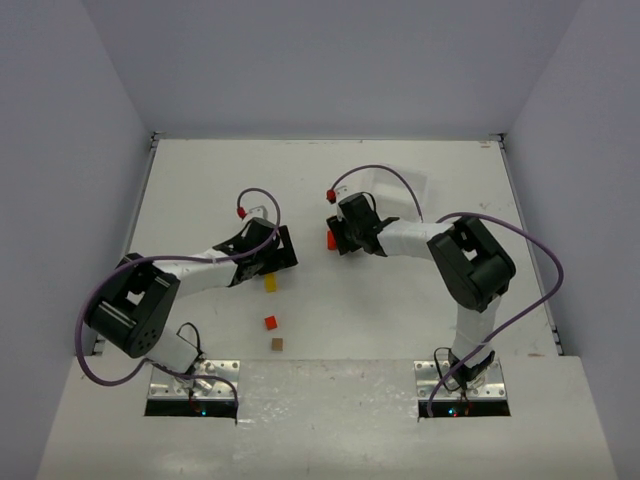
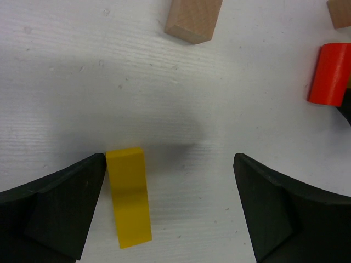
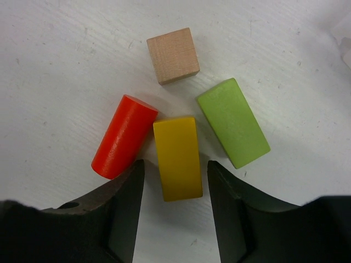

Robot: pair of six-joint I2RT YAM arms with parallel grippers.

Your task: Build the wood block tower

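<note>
No stack stands; the blocks lie flat and loose. In the right wrist view a yellow block (image 3: 176, 158) lies between the open fingers of my right gripper (image 3: 175, 171), with a gap on each side. A red cylinder (image 3: 125, 137) lies to its left, a green block (image 3: 233, 121) to its right and a plain wood cube (image 3: 173, 55) beyond. My left gripper (image 2: 169, 181) is wide open, and a second yellow block (image 2: 129, 197) lies next to its left finger (image 2: 66, 208). From above, the left gripper (image 1: 275, 252) is just beyond that yellow block (image 1: 270, 284), and the right gripper (image 1: 338, 236) covers its cluster except the red cylinder (image 1: 331, 240).
A small red cube (image 1: 270, 321) and a brown cube (image 1: 277, 343) lie in front of the yellow block. A faint clear tray (image 1: 400, 185) sits behind the right gripper. The left wrist view shows a plain wood block (image 2: 193, 19) and the red cylinder (image 2: 329, 74).
</note>
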